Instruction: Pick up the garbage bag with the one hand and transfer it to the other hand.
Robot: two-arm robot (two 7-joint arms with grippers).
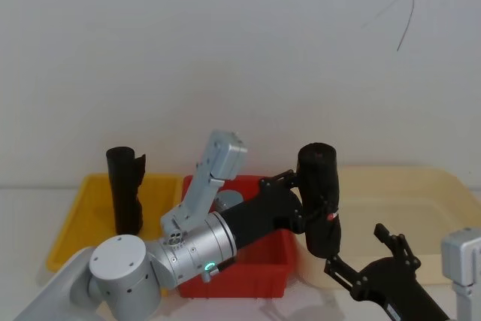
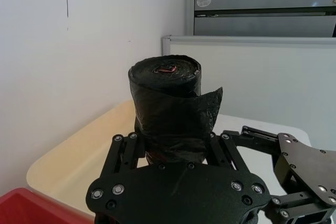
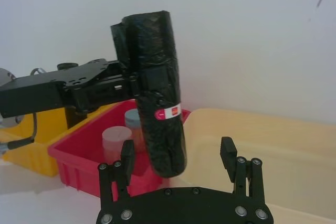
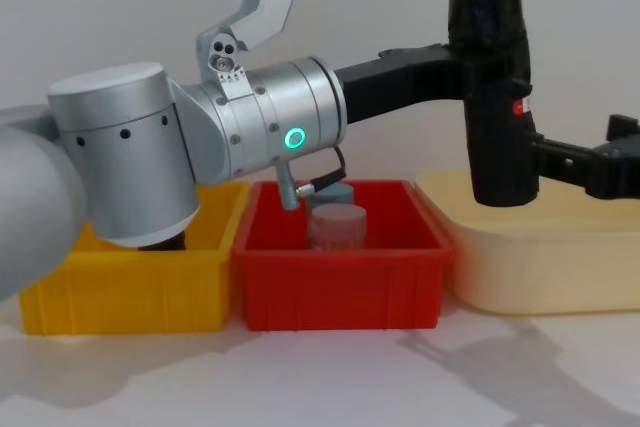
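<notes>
wall (image 1: pixel 225 50): plain white, thin dark scribble top right in head view
tabletop (image 4: pixel 330 377): white, carries three bins in a row
room: left wrist view alone shows a grey cabinet (image 2: pixel 262 3) and a white panel (image 2: pixel 252 77) behind
cream tray (image 4: pixel 540 267): right end of the row
yellow bin (image 4: pixel 120 297): left end; head view shows a second black roll (image 1: pixel 124 189) upright in it, which chest view hides behind the arm
red bin (image 4: pixel 340 287): middle, with jars (image 4: pixel 337 225) inside
garbage bag (image 4: pixel 495 87): in the air, near upright, over the red bin/cream tray edge
left end effector (image 2: pixel 173 145): clamped on the bag's middle
right end effector (image 3: pixel 177 153): fingers apart, just beside the bag's lower end
label (image 3: pixel 167 113): red-white band, clearest in right wrist view
</notes>
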